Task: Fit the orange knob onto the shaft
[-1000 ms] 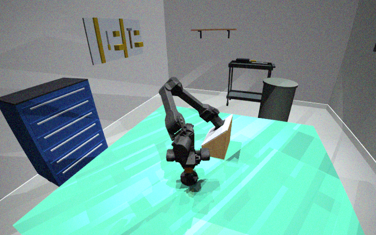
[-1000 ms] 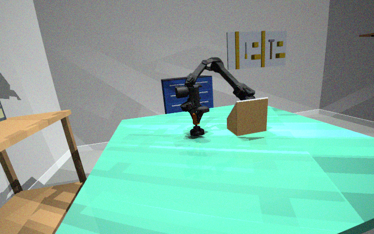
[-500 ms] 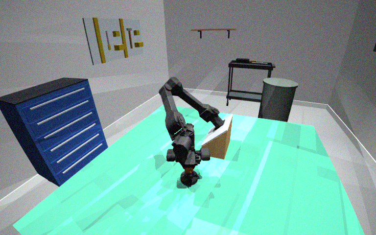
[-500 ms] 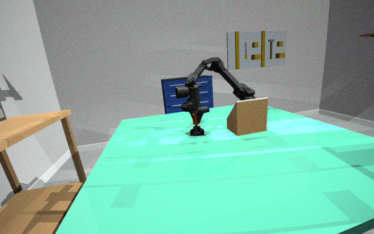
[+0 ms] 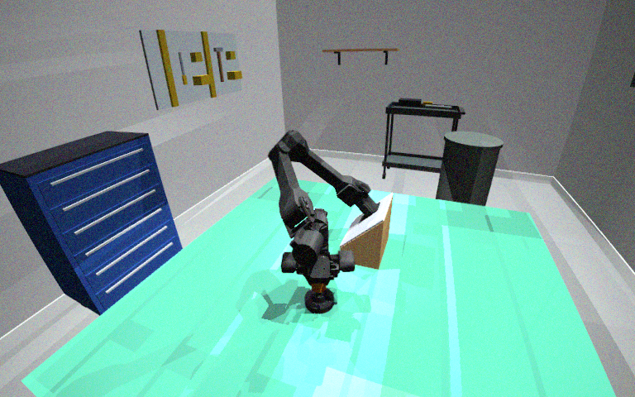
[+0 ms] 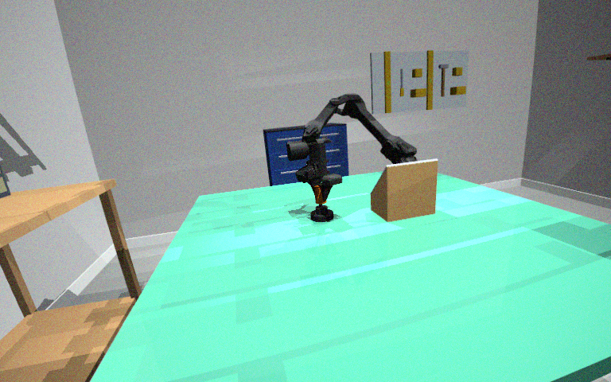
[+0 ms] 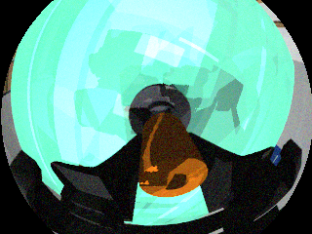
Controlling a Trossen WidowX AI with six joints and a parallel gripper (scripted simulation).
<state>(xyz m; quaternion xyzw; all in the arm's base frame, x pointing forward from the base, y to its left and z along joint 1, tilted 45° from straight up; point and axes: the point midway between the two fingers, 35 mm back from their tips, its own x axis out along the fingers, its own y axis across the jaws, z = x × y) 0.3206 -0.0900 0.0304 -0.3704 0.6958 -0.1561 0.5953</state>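
The orange knob [image 5: 318, 286] [image 6: 320, 194] [image 7: 168, 141] is upright between the fingers of my gripper [image 5: 319, 284] [image 6: 320, 196] [image 7: 164, 136], which is shut on it and points down. The dark round pedestal [image 5: 319, 306] [image 6: 321, 216] [image 7: 182, 104] stands on the table directly below. In the exterior view a short dark stub shows between the knob's lower end and the pedestal, so the knob is above the pedestal's base. Whether the knob touches the shaft's tip cannot be told. The knob's hole and the shaft's flat side are hidden.
A wooden wedge-shaped block [image 5: 370, 243] [image 6: 410, 191] with a white sloped top stands under the arm's base on the green table [image 5: 491, 303] [image 6: 405, 292]. A blue drawer cabinet [image 5: 107, 210] [image 6: 306, 155] stands beyond the table's edge.
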